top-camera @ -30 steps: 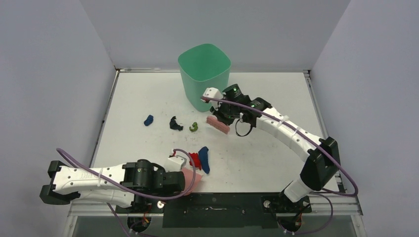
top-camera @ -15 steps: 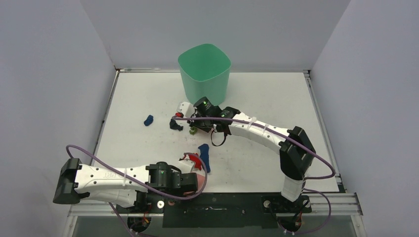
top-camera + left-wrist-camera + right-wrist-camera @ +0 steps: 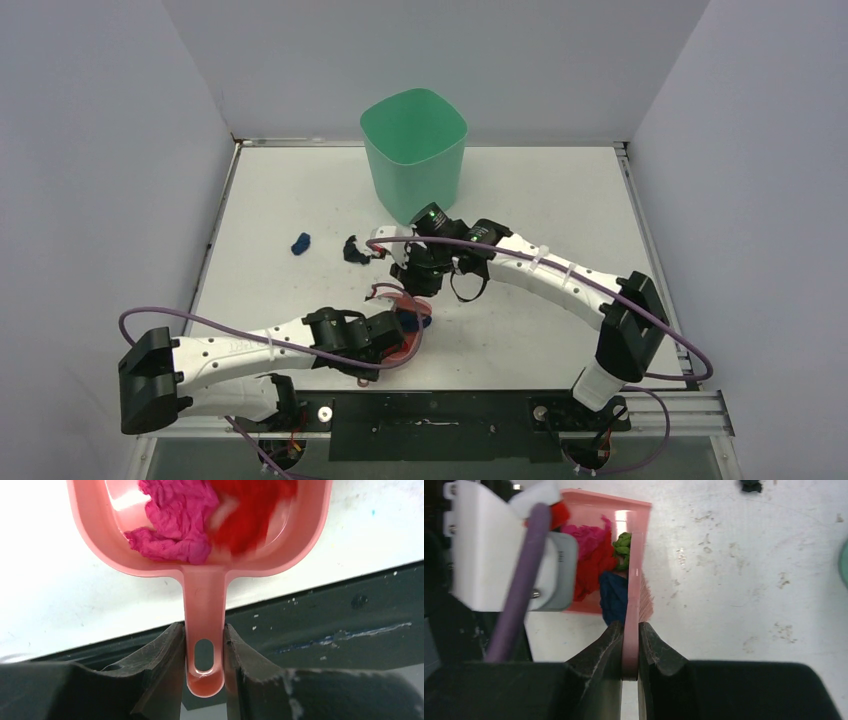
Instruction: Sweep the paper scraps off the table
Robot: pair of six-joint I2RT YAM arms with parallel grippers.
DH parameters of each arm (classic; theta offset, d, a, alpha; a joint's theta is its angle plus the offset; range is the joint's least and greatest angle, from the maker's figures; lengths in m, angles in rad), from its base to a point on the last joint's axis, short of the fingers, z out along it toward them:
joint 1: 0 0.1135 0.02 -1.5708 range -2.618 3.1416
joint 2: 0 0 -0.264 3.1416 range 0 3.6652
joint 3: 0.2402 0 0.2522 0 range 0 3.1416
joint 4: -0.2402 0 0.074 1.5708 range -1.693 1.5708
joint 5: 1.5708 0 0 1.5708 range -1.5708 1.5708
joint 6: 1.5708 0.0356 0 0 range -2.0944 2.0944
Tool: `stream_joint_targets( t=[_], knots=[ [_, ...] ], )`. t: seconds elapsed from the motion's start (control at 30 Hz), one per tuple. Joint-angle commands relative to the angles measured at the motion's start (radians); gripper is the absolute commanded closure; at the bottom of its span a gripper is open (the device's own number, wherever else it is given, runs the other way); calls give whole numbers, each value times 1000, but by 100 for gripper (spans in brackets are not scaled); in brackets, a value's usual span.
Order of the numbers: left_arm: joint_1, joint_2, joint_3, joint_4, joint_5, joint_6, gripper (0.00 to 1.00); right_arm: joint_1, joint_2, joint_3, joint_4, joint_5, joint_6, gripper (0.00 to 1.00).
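My left gripper (image 3: 204,652) is shut on the handle of the pink dustpan (image 3: 205,595), which lies on the white table (image 3: 520,190) near its front edge (image 3: 405,340). Magenta (image 3: 172,522) and red (image 3: 247,515) paper scraps lie in the pan. My right gripper (image 3: 631,645) is shut on the pink hand brush (image 3: 635,595), held at the pan's mouth (image 3: 420,295). A green scrap (image 3: 622,547) and a dark blue scrap (image 3: 613,595) sit against the brush at the pan's mouth. A black scrap (image 3: 353,250) and a small dark blue scrap (image 3: 299,243) lie apart on the table.
A green bin (image 3: 414,150) stands at the back middle, just behind the right arm. The metal rail (image 3: 430,412) runs along the table's front edge. Pale grey walls close in the left, back and right sides.
The right gripper swept the brush from beside the bin toward the front, pushing the green and dark blue scraps to the dustpan. The left arm moved the dustpan right to meet it.
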Motion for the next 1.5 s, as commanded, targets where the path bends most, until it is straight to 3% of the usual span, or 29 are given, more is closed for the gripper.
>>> stream_joint_targets(
  t=[0.0, 0.13, 0.27, 0.63, 0.97, 1.27, 1.47],
  knots=[
    [32, 21, 19, 104, -48, 69, 100, 3, -30, -2, -99, -150, 74, 95],
    [31, 32, 31, 133, -68, 92, 100, -64, -65, 35, -98, -206, 112, 95],
    [22, 6, 10, 197, -88, 125, 100, -209, -104, 79, -89, -230, 153, 95],
    [11, -52, -55, 387, -141, 224, 100, -506, -331, 75, -89, -184, 127, 95],
    [7, -35, -37, 427, -147, 265, 100, -819, -527, -197, -5, -194, 144, 95],
    [6, -52, 37, 367, -157, 295, 100, -1030, -517, -415, 69, -525, 176, 95],
    [6, -31, 116, 321, -167, 318, 100, -1132, -536, -562, 210, -613, 269, 95]
  ],
)
